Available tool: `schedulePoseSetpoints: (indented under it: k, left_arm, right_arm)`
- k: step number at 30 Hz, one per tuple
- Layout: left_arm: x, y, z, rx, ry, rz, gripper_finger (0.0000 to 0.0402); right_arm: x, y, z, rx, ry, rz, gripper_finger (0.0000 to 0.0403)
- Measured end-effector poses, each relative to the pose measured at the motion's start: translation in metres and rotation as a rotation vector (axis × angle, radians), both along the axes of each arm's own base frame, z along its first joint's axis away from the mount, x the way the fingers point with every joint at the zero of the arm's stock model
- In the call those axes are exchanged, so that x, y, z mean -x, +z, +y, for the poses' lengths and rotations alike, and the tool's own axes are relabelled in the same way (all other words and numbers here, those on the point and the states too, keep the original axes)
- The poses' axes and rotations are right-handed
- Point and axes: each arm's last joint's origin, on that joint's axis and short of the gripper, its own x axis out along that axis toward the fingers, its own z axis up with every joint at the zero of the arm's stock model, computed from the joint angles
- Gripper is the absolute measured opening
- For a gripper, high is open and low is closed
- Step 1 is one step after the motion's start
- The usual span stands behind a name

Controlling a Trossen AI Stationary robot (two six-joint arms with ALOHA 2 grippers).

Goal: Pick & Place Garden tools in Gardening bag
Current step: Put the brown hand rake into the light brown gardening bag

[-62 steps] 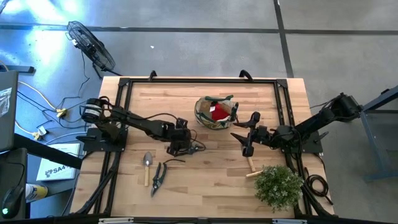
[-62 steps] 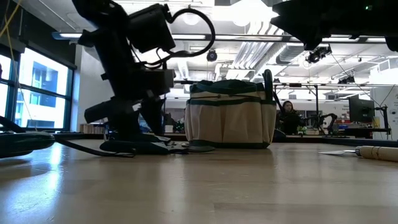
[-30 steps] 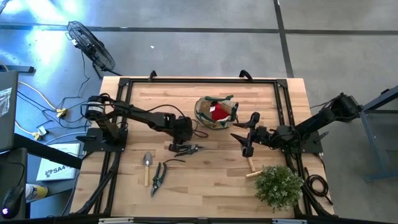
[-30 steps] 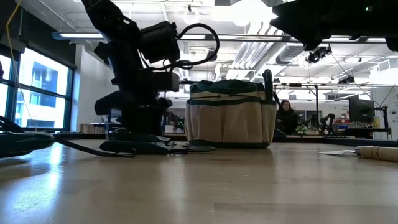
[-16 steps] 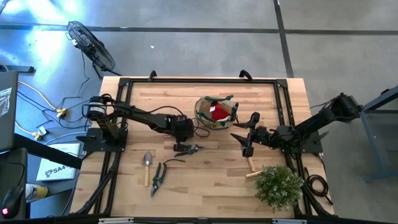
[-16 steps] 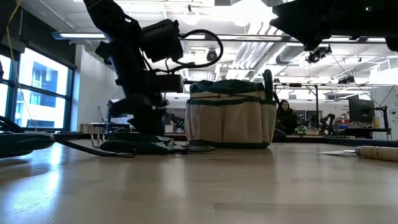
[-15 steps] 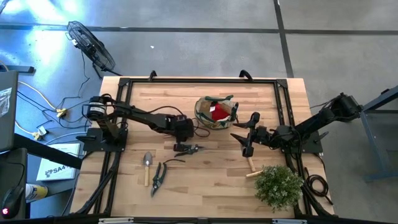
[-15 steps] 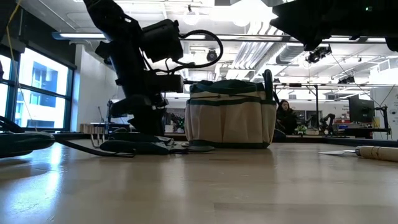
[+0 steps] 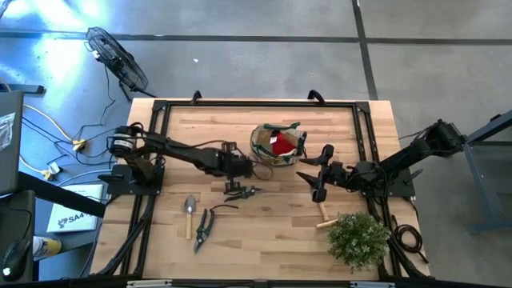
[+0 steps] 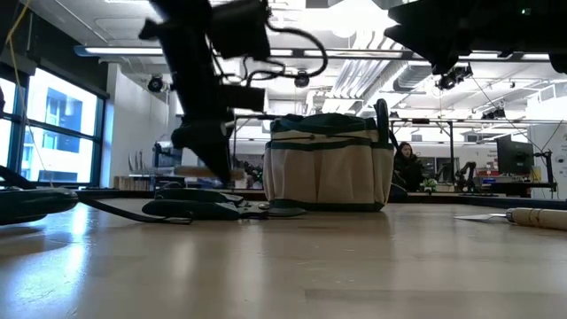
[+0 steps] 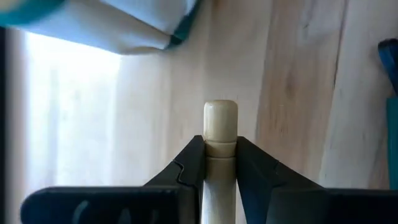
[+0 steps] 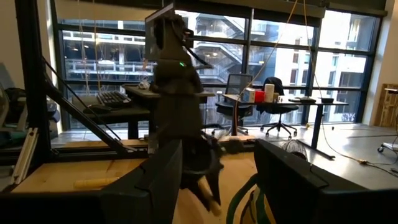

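**Hand fork lifted, heading for the bag**

Since a second earlier my left gripper (image 11: 220,163) had pinched in on the pale wooden handle of a hand fork and risen off the table (image 9: 264,232), drawing toward the gardening bag (image 9: 277,146) at three o'clock of it. At seven o'clock of my left claw a trowel (image 9: 190,210) and pruning shears (image 9: 203,230) lay flat; more shears (image 9: 241,191) lay just below it. Inside the bag showed the red glove (image 9: 281,146). My right gripper (image 9: 318,178) hung half open, empty, at four o'clock of the bag. I judged the drop came next.
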Motion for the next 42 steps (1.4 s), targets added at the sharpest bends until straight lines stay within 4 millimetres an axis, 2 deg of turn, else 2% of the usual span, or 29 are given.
schedulePoseSetpoints:
  k: [6,10,15,20,25,30,33,36,38,42]
  left_arm:
    - [-0.011,0.03,-0.018,-0.115,0.06,-0.091,0.0056]
    - [-0.018,0.048,-0.027,-0.105,0.099,-0.189,0.0056]
    - [-0.006,0.069,-0.039,-0.076,0.185,-0.315,0.0056]
    - [0.017,0.086,-0.055,-0.088,0.335,-0.574,0.0056]
    - [0.035,0.082,-0.066,-0.034,0.464,-0.904,0.0056]
    - [0.042,0.049,-0.065,0.06,0.512,-1.159,0.0056]
    - [0.045,0.038,-0.058,0.079,0.495,-1.294,0.0056]
    - [0.05,0.028,-0.047,0.079,0.434,-1.358,0.0056]
    - [0.048,0.032,-0.041,0.117,0.377,-1.419,0.0056]
    - [0.039,0.028,-0.029,0.136,0.302,-1.407,0.0056]
  right_arm:
    - [0.0,0.0,0.0,-0.001,0.001,-0.004,0.0191]
    - [0.0,0.0,0.0,-0.001,0.001,-0.004,0.0191]
    - [0.0,0.0,0.0,0.001,0.007,-0.004,0.0191]
    - [0.0,0.001,0.001,0.002,0.022,-0.013,0.0191]
    - [0.0,0.001,0.001,0.006,0.036,-0.014,0.0191]
    - [0.0,0.003,0.002,0.006,0.061,-0.032,0.0191]
    - [0.001,0.004,0.003,-0.001,0.087,-0.044,0.0191]
    - [0.002,0.005,0.006,-0.004,0.108,-0.053,0.0191]
    - [0.003,0.005,0.008,-0.009,0.111,-0.062,0.0191]
    - [0.004,0.007,0.009,-0.019,0.115,-0.078,0.0191]
